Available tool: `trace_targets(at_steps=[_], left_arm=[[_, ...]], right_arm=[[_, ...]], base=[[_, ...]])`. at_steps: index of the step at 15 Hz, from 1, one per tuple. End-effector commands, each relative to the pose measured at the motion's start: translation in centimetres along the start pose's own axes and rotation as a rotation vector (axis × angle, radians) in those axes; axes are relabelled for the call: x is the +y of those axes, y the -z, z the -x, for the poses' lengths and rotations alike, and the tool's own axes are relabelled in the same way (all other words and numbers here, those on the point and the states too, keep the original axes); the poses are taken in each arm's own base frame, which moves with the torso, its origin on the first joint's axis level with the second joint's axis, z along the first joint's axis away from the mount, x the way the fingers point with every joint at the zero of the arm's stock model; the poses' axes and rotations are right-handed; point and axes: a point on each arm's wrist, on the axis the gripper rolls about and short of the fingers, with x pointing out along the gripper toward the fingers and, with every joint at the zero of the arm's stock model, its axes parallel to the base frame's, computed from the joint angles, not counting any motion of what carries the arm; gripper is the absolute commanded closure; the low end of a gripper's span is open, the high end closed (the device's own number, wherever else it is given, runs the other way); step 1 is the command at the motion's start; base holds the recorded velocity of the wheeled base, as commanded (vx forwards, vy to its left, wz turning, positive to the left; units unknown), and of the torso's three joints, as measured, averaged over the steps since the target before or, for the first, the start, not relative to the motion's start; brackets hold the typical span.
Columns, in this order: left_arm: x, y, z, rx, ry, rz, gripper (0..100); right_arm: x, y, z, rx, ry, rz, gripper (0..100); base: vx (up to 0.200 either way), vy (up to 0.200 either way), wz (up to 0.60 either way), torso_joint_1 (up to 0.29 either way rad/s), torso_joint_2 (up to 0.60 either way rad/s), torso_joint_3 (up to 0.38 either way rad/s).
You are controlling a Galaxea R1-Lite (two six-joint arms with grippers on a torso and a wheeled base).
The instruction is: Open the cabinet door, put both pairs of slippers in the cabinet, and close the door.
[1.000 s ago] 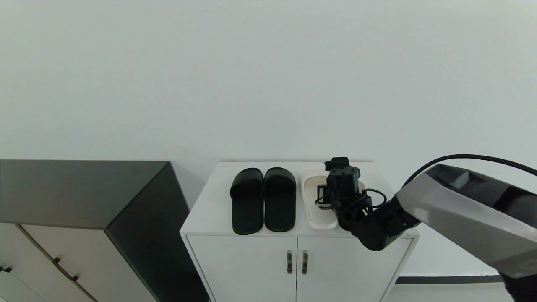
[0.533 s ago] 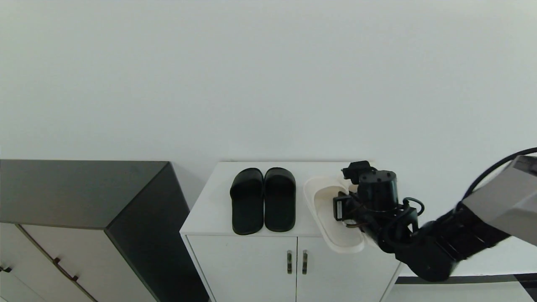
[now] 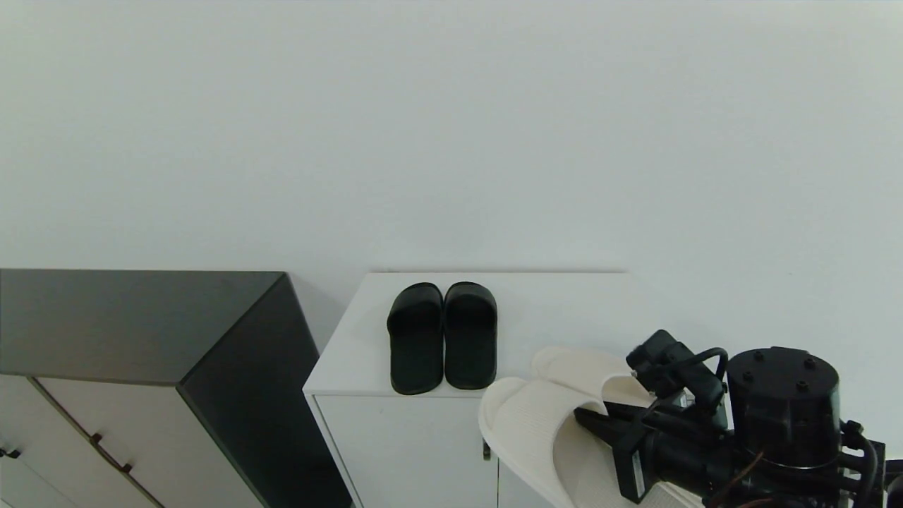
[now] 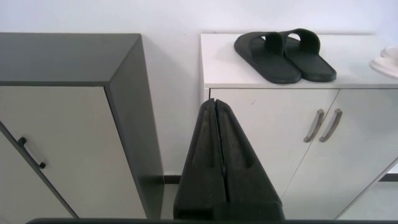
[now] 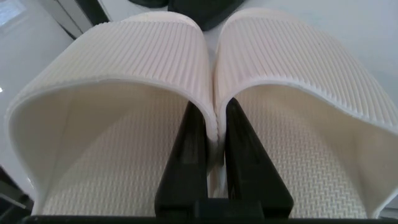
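So, progress check from where I'm standing: not much is ticked off. The white cabinet (image 3: 564, 310) has both doors (image 4: 273, 137) shut, with the two handles (image 4: 323, 124) side by side at the middle seam, so the "open the door" step isn't done, and nothing can go inside until it is. The right gripper (image 5: 215, 124) has the white slippers (image 3: 557, 416). Its jaws are clamped on the two inner strap edges, pinching the pair together as one bundle. The pair is off the cabinet top, hanging in the air out in front of the cabinet's right-hand side, roughly level with the top of the doors. The black slippers (image 3: 442, 337) sit neatly side by side on the cabinet top, toes toward the wall, with nothing touching them. The left gripper (image 4: 216, 109) is a little above the height of the cabinet top, in front of the cabinet, well apart from it, with its jaws pressed together and nothing in them, lined up about with the gap between the white cabinet and the dark-topped cabinet (image 3: 141, 317) next to it. My read is that one pair is picked up and everything else is left: get a door open (probably the left arm's job), stow the white pair, fetch and stow the black pair, then close up.
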Motion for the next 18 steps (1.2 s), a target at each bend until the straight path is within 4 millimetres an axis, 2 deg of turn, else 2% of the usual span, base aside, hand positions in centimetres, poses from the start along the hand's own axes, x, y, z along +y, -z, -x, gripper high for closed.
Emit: trace_targets(at_steps=[1, 4, 12, 18], left_arm=[[0.0, 0.0, 0.0, -0.001, 0.0, 0.0, 100], [0.0, 0.01, 0.0, 0.0, 0.0, 0.0, 100], [0.0, 0.0, 0.0, -0.001, -0.003, 0.002, 100], [0.0, 0.0, 0.0, -0.001, -0.001, 0.003, 100]], right_arm=[[0.11, -0.01, 0.85, -0.011, -0.012, 0.001, 100], [0.1, 0.04, 0.72, -0.007, -0.025, 0.001, 100], [0.07, 0.75, 0.49, 0.025, -0.022, 0.003, 100], [0.4, 0.95, 0.49, 0.033, -0.041, 0.024, 100]], base=[[0.0, 0.0, 0.0, 0.0, 0.0, 0.0], [0.0, 0.0, 0.0, 0.0, 0.0, 0.0], [-0.2, 0.0, 0.0, 0.003, 0.0, 0.004], [0.0, 0.0, 0.0, 0.0, 0.0, 0.0]])
